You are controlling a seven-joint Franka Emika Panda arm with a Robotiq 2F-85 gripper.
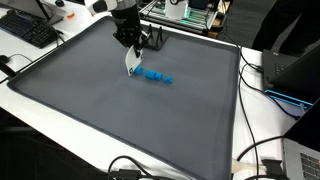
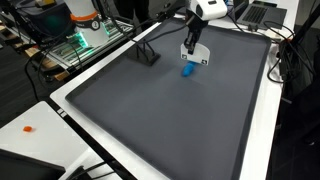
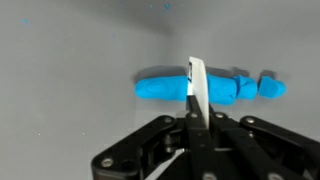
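Dough roll (image 3: 160, 88), bright blue, lumpy, fingers (image 3: 160, 135) clenched on white blade (image 3: 198, 85) crossing it.

Both exterior views look down on the grey mat (image 1: 100, 110) from different corners, set well back. My wrist camera peers closely past the gripper (image 3: 195, 118) at it.

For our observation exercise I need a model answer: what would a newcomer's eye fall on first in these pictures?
A bright blue lumpy strip stands out first, lying on the large dark grey mat. Right above it, the black gripper is shut on a thin white flat piece, which crosses the strip edge-on in the wrist view.
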